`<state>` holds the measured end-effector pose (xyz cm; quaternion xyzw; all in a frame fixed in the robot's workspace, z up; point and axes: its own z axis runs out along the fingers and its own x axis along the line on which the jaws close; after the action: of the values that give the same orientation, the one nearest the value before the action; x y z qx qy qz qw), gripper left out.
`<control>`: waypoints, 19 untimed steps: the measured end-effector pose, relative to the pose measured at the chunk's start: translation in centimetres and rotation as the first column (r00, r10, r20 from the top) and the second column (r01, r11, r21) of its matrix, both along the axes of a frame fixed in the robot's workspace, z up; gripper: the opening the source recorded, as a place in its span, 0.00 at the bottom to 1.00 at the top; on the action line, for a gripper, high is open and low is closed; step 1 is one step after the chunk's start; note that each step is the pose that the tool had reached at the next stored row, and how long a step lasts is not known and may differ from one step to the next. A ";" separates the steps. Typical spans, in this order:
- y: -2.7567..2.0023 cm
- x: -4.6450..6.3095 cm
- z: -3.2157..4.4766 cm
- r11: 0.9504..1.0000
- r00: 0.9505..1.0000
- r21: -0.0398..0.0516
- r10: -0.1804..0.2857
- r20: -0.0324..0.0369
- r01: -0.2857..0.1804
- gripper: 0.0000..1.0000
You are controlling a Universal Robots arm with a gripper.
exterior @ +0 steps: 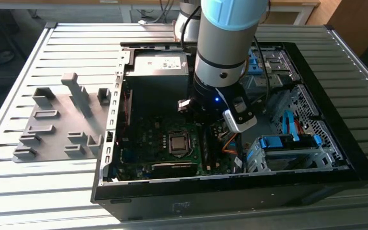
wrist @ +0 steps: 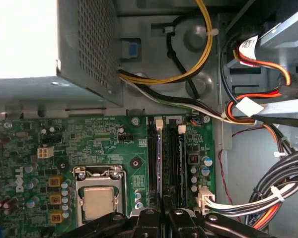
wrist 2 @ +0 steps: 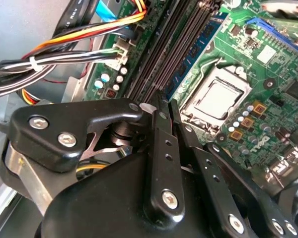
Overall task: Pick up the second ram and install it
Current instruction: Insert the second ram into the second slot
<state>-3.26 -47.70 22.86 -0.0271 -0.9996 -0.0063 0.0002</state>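
1. Exterior view:
   - Lowered deep into the open computer case (exterior: 235, 188), with the gripper (exterior: 201, 125) low over the motherboard (exterior: 142, 143), probably to meet the memory slots square from above.
   - Shows, unlike the other views, the grey slotted holder (exterior: 63, 125) well apart on the table, toward the exterior view's left.
   - Too hidden under the wrist here to judge the claw.
2. Second wrist view:
   - Clenched to a thin slit at the gripper (wrist 2: 165, 105), seemingly on the top edge of the second ram (wrist 2: 191, 55).
   - Standing upright in a slot beside the processor socket (wrist 2: 221, 99), and running straight out from the fingertips (wrist 2: 156, 110).
   - Shows blue board and dark chips plainly, with the cable bundle (wrist 2: 64, 59) kept clear on the other side.
3. First wrist view:
   - Looks down the slots lengthwise: gripper (wrist: 163, 210) lined up with the second ram (wrist: 162, 148), seen as a thin bluish edge between dark slot walls.
   - Adds the white end latch (wrist: 159, 122) and the power supply (wrist: 84, 54) beyond.
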 end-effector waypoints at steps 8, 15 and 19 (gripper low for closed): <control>-0.22 0.0 -0.36 1.000 1.000 0.000 -0.001 0.000 0.001 0.14; -0.37 0.0 -0.67 1.000 1.000 0.000 -0.008 0.000 0.008 0.14; -0.37 0.0 -0.92 1.000 1.000 0.000 -0.013 0.000 0.013 0.14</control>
<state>-3.25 -48.08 21.93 -0.0337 -0.9994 -0.0062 0.0002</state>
